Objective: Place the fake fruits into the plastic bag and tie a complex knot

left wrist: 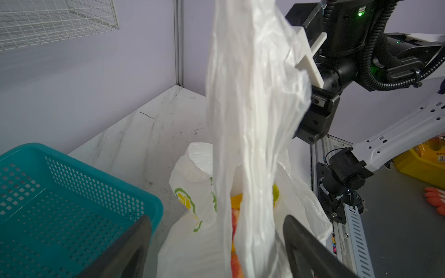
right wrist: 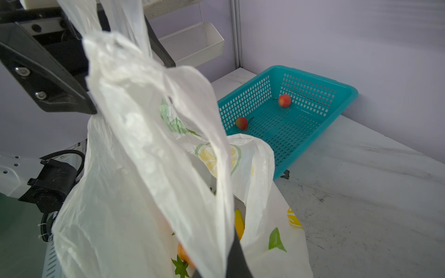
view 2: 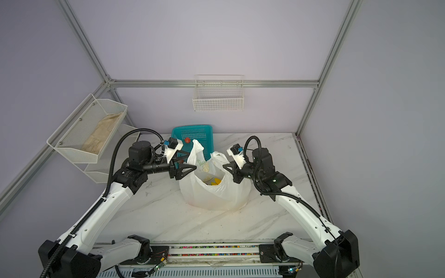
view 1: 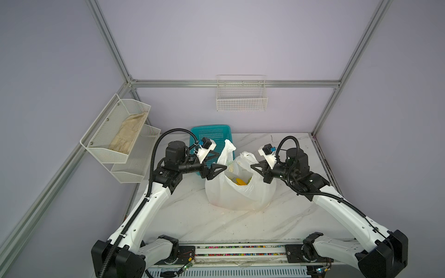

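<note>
From the near rail (view 1: 240, 251), you face the bag (view 1: 231, 197) standing mid-table.
Your left gripper (view 1: 220, 160) stands wide open about the upright left handle (left wrist: 240, 96). Two red fruits (right wrist: 284, 100) lie in the basket (right wrist: 308, 101) behind. A banana (view 1: 240, 181) shows inside the bag, and your right gripper (view 1: 252, 166) is clamped on the right handle (view 1: 246, 155).

You are in a robot lab. Plain purple walls (view 1: 228, 36) in a metal frame (view 1: 183, 83) close in a white bench (view 1: 192, 221). A left arm (view 1: 144, 209) and a right arm (view 1: 337, 209) sit on a rail (view 1: 240, 250), and a wire basket (view 1: 242, 98) hangs behind.
</note>
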Controlling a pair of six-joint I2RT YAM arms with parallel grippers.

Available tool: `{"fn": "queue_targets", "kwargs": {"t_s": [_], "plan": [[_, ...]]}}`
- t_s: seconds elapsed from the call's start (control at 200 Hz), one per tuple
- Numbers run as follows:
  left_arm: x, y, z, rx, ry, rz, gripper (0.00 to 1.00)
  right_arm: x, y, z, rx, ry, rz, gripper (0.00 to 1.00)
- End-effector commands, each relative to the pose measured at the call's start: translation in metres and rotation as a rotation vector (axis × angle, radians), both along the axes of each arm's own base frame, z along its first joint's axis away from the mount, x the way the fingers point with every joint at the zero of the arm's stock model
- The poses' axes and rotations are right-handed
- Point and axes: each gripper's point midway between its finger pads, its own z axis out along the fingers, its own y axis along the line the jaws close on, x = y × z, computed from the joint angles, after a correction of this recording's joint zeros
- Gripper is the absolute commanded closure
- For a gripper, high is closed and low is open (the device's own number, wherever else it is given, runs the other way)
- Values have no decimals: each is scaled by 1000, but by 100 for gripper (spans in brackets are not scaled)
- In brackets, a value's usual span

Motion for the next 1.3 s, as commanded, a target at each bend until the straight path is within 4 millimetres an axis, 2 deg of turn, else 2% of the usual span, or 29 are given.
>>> {"fn": "queue_targets", "kwargs": {"t_s": [0.0, 0.25, 0.465, 0.71, 0.87, 1.11, 1.19, 1.295], "plan": [[-11, 5, 12, -66, -42, -12, 13, -2, 6, 19, 38, -25, 29, 100], [2, 15, 11, -69, -42, -3, 11, -3, 3, 21, 42, -22, 20, 100], [10, 7, 13, -90, -17, -62, 10, 1, 4, 15, 36, -13, 14, 100], [26, -13, 13, -95, 8, -138, 21, 0, 5, 14, 41, -15, 31, 100], [29, -31, 18, -101, 8, -202, 26, 1, 5, 15, 42, -21, 29, 100], [34, -36, 19, -105, -6, -216, 38, 3, 4, 13, 41, -22, 23, 100], [33, -36, 15, -108, -6, -219, 37, 3, 3, 13, 42, -24, 22, 100], [30, -31, 11, -108, -8, -206, 30, 5, 2, 13, 43, -24, 18, 100]]}}
